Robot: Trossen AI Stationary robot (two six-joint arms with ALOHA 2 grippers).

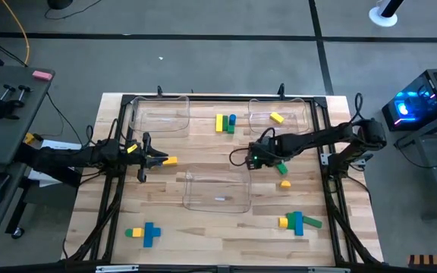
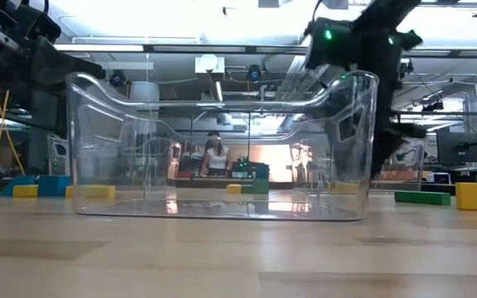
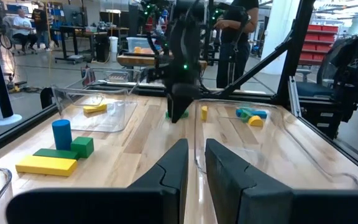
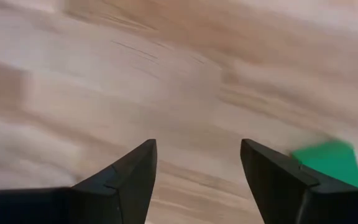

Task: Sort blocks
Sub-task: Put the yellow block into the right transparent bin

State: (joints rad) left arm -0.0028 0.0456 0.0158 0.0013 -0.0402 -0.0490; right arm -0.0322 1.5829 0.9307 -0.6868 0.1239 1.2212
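Note:
My right gripper [image 1: 258,157] [image 4: 197,162] points down at bare wood near the table's middle, open and empty. A green block [image 4: 326,163] [image 1: 281,168] lies flat just beside one of its fingers, untouched, with a small yellow block [image 1: 284,184] nearer the front edge. My left gripper [image 1: 152,158] [image 3: 196,165] waits raised at the table's left, its fingers together but for a slit, holding nothing. A yellow block [image 1: 170,161] [image 2: 98,191] lies on the table at its fingertips. Other blocks lie in groups: yellow, blue and green [image 1: 226,123] [image 3: 61,149], green, yellow and blue [image 1: 144,233], yellow, blue and green [image 1: 300,222].
Three clear trays stand on the wood: far left [image 1: 158,117], far right [image 1: 298,114] with one yellow block [image 1: 277,117] [image 3: 95,108] in it, and near centre [image 1: 217,189] [image 2: 222,149]. A black frame [image 1: 112,189] borders the table. People show in the room beyond [image 3: 235,25].

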